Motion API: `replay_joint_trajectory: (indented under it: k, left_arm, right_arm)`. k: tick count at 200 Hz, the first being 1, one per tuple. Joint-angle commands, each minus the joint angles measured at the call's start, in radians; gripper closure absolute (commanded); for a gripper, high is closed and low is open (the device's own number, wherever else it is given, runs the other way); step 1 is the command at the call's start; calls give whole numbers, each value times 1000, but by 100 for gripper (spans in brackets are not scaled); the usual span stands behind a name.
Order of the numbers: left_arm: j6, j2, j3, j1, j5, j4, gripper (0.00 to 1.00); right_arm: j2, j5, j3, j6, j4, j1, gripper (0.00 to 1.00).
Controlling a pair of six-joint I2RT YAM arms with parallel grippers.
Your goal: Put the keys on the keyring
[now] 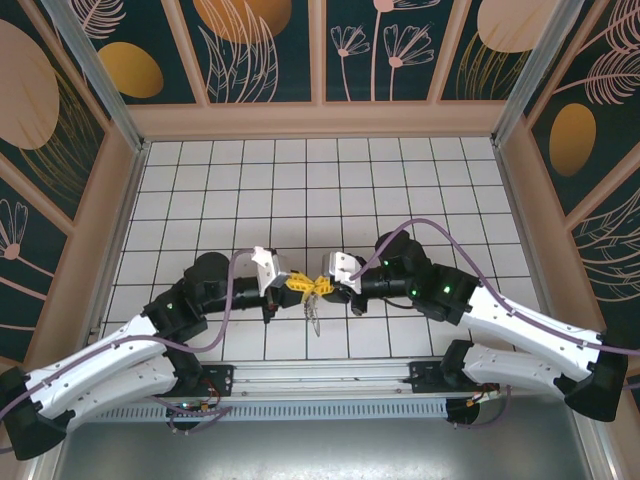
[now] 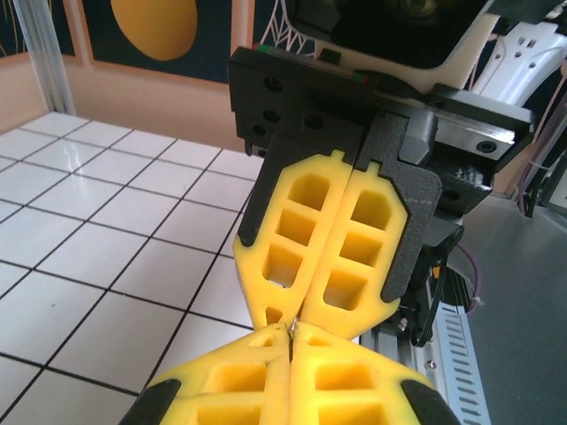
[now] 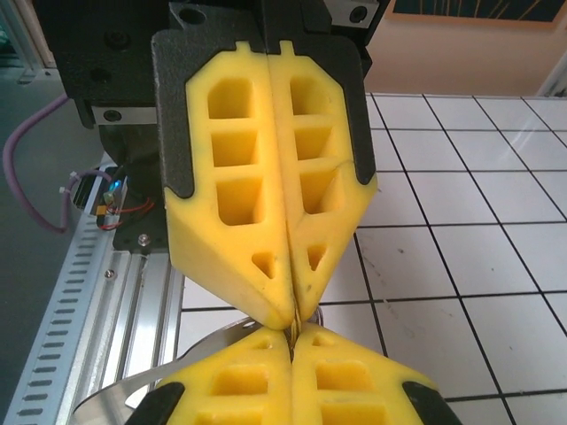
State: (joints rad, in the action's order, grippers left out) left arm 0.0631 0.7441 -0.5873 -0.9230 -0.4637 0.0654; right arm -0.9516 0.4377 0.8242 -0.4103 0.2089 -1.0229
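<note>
Top external: left gripper and right gripper meet tip to tip above the near tiles of the table. A chain-like piece, thin and silvery, dangles just below the meeting point. The strap of the keyring can't be separated from the dark gripper parts here. Left wrist: own yellow fingers are pressed flat together, and the right gripper's pair opposite is likewise closed, the tips nearly touching. A sliver of metal sits at the seam; ring or key, can't tell. Right wrist: own fingers are closed with no gap, and the left gripper's tip comes down onto them. A silvery curved band runs out at lower left, cut off by the frame edge. Judgement: threading step in hand. To do it well, one claw should hold the ring steady while the other feeds the key's hole along the wire in small moves, without loosening either pinch. What each claw actually grips is hidden between the pads, and so are the ring's split and the other keys.
</note>
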Motion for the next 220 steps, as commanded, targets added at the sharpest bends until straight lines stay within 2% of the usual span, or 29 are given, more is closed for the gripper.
replay_joint_trajectory:
  k: [1,15,45,120,132,148,154,179,206,220]
  left_arm:
    - [38,-49,31,-9,-36,123,100]
    - [58,-79,57,-9,-50,210,100]
    - [84,-101,101,-9,-76,348,100]
    - [138,-79,166,-9,-126,566,100]
    - [144,-71,171,-9,-128,584,100]
    - [152,-65,180,-9,-129,608,100]
    - [153,-60,182,-8,-129,613,100]
    - [145,-54,163,-9,-128,551,100]
    - [84,-66,93,-9,-72,295,100]
    - [51,-65,45,-9,-39,156,90]
  right_arm:
    - [28,29,26,4,-100,-8,100]
    - [40,38,7,18,-116,-8,100]
    - [49,96,-18,40,-149,-8,88]
    - [34,110,-33,44,-160,-8,86]
    - [34,113,-36,42,-164,-8,89]
    - [33,111,-38,41,-164,-8,100]
    - [33,107,-39,38,-165,-8,100]
    - [34,75,-29,32,-148,-7,100]
    - [51,35,-19,30,-133,-4,100]
    - [57,15,-8,25,-119,-2,100]
